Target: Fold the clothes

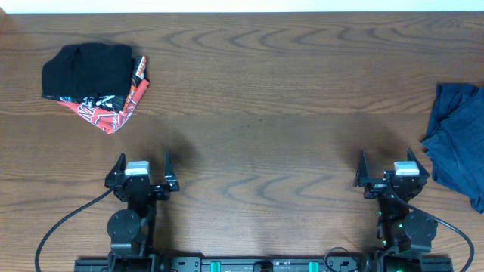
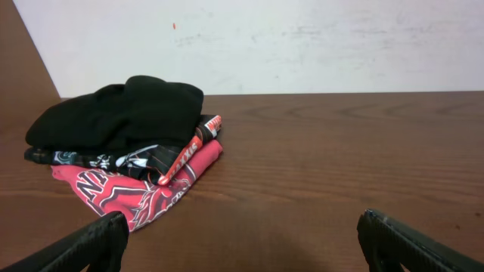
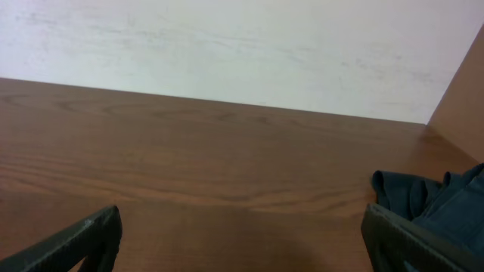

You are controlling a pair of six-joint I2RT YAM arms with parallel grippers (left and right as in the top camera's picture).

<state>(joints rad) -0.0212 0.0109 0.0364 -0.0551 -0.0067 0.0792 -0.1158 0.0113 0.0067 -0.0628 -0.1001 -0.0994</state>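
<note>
A crumpled dark navy garment (image 1: 460, 140) lies at the table's right edge, partly cut off by the frame; its edge shows in the right wrist view (image 3: 435, 198). My right gripper (image 1: 386, 168) is open and empty, just left of it. My left gripper (image 1: 144, 166) is open and empty near the front left; the left wrist view (image 2: 242, 240) shows bare wood between its fingers.
A folded stack sits at the back left: a black garment (image 1: 85, 68) on a red printed one (image 1: 113, 106), also in the left wrist view (image 2: 121, 113). The wooden table (image 1: 265, 98) ends at a pale wall behind.
</note>
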